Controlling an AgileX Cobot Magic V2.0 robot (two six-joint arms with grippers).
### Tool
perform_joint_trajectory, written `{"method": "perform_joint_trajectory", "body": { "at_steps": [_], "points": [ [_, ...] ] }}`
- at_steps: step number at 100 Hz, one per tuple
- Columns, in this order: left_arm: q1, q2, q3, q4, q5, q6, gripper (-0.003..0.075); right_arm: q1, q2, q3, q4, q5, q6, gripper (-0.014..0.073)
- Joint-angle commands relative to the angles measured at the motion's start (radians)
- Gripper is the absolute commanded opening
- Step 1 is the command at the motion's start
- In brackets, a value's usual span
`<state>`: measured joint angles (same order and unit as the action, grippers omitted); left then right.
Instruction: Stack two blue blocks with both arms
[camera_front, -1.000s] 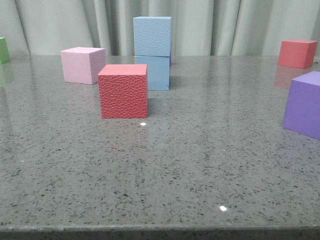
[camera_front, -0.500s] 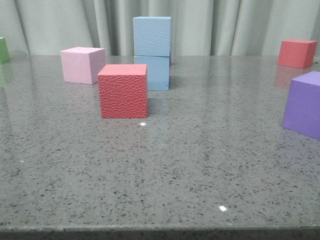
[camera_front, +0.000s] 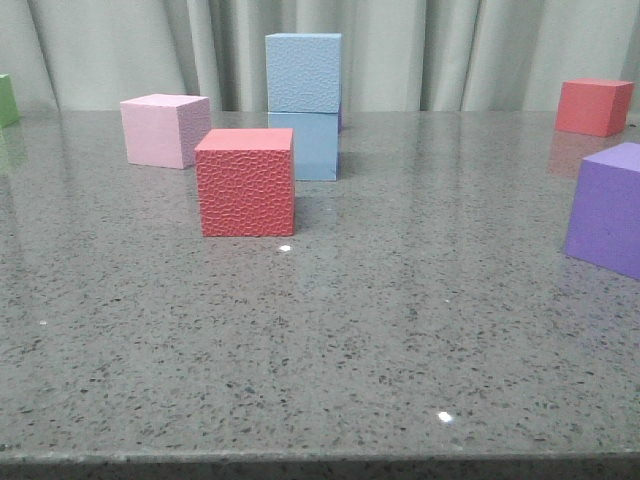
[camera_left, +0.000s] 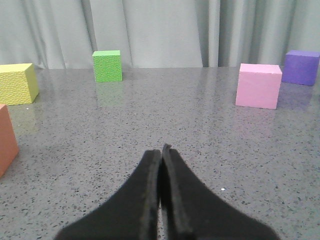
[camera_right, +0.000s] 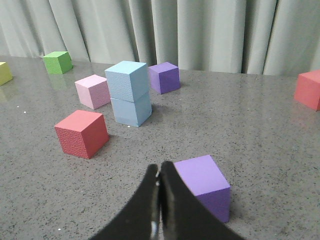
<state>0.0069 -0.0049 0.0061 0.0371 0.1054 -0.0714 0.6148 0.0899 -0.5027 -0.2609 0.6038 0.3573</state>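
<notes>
Two blue blocks unmoved, stacked

Soft, even light all round, neither harsh nor dim. The polished surface throws back two tiny white glints in the front view and carries faint mirrored tints under the red block and the green block. Shadows are short and weak. Both wrist views show the dark tool blurred up close; far cubes stay sharp.
</notes>
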Motion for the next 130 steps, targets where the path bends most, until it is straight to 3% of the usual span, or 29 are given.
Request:
{"method": "perform_joint_trajectory", "body": {
  "at_steps": [1,89,102,116,130],
  "points": [
    [0.003,-0.032,0.002,-0.009,-0.099,-0.001,-0.0019,-0.001,0.014,-0.021,-0.023,-0.081,-0.007,-0.0113],
    [0.003,-0.032,0.001,-0.009,-0.114,-0.001,-0.0019,-0.001,0.014,-0.020,-0.023,-0.082,-0.007,-0.0113],
    [0.003,-0.032,0.001,-0.009,-0.114,-0.001,-0.0019,-0.011,0.014,-0.004,-0.048,-0.141,-0.007,-0.0113],
    [0.003,-0.032,0.001,-0.009,-0.114,-0.001,-0.0019,-0.104,0.014,0.074,-0.055,-0.265,-0.007,-0.0113],
    [0.003,-0.032,0.001,-0.009,-0.114,-0.001,-0.0019,-0.250,0.014,0.198,0.017,-0.451,-0.033,-0.0113]
  ]
}}
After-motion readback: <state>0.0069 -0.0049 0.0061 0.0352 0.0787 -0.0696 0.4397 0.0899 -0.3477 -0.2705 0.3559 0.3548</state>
